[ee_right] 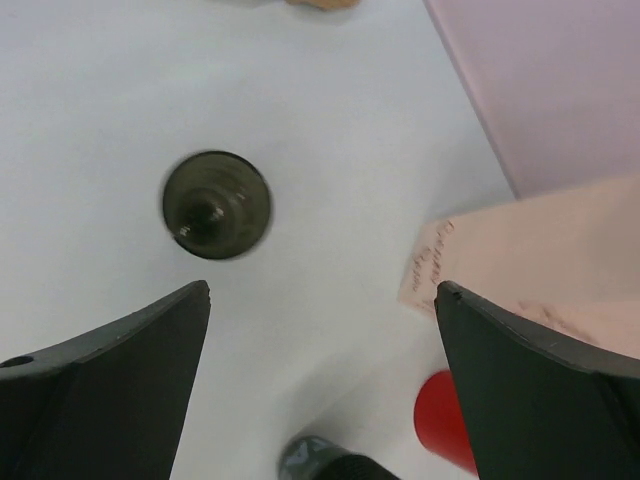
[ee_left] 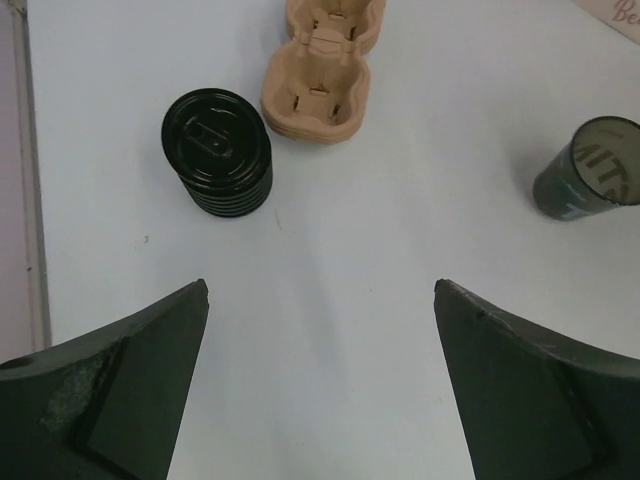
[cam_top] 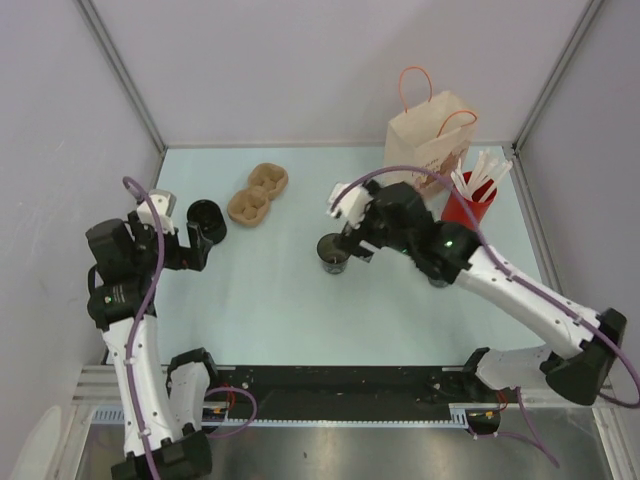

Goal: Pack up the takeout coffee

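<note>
Left pincer [ee_left: 322, 290] stands wide open and empty above the table [ee_left: 400, 250]. A stack of black lids stands ahead of it, toward its left finger and clear of both fingers. It is upright, long axis vertical, near a cardboard carrier [ee_left: 318, 90]. Right pincer [ee_right: 322, 288] is also wide open and empty, with a cup [ee_right: 216, 204] ahead of it.

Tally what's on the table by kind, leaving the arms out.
Cups: 3 (open dark cup, second dark cup, red cup)
Black lids: 1 stack
Pulp cup carrier: 1, possibly a stack
Paper bag: 1
White sticks: 1 bundle, too fine to count singly
Total: 7
</note>
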`<action>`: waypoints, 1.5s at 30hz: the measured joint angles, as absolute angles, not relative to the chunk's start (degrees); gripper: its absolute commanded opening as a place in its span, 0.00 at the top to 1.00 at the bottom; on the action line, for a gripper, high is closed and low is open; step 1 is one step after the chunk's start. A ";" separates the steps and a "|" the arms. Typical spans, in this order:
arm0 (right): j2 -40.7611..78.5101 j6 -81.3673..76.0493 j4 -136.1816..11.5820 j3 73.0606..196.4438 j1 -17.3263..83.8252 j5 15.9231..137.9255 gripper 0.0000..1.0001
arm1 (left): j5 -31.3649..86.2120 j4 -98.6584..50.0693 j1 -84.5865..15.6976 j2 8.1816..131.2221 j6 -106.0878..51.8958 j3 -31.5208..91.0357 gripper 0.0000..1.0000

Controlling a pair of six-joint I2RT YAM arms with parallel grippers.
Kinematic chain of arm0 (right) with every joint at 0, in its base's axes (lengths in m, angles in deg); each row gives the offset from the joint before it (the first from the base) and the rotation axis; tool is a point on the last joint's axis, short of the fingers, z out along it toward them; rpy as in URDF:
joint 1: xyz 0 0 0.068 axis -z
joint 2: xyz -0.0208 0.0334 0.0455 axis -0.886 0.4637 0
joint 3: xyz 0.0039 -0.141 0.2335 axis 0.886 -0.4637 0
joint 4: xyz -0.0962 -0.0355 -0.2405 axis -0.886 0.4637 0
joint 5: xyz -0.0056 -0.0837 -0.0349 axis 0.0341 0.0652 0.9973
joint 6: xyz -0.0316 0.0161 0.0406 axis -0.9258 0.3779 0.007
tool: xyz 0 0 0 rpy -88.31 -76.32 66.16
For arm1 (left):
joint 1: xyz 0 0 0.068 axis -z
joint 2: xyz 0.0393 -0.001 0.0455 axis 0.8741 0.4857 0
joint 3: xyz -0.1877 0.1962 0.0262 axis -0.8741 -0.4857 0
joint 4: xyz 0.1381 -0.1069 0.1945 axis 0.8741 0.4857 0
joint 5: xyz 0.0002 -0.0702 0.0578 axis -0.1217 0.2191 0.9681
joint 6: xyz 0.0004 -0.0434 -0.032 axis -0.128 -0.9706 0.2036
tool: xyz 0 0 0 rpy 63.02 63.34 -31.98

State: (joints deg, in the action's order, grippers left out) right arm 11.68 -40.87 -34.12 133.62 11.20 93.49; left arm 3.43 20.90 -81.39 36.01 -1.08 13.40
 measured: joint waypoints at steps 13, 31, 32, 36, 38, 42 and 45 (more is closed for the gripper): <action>4.71 -37.92 -29.44 127.28 28.99 70.92 0.00 | 18.63 19.96 -79.10 51.97 1.96 19.41 0.01; 7.99 -38.66 -31.54 122.84 23.33 72.31 0.00 | 35.19 1.49 -71.64 71.55 0.17 17.97 0.05; 7.99 -38.69 -31.56 122.75 23.31 72.36 0.00 | 35.56 0.90 -71.60 72.49 -0.03 17.97 0.06; 7.99 -38.97 -31.59 122.67 23.31 72.62 0.00 | 36.99 -1.92 -71.58 76.97 -0.49 18.14 0.10; 7.99 -39.08 -31.69 122.65 23.33 72.69 0.00 | 37.42 -3.14 -71.56 79.09 -0.56 18.19 0.12; 8.10 -39.12 -31.87 122.45 23.33 72.71 0.00 | 37.66 -4.69 -71.56 82.11 -0.97 19.15 0.17; 8.40 -39.14 -31.89 122.43 23.33 72.71 0.00 | 37.62 -5.63 -71.56 83.64 -1.17 20.09 0.21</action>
State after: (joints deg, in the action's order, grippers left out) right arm 8.40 -39.14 -31.89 122.43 23.33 72.71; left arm 37.62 -5.63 -71.56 83.64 -1.17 20.09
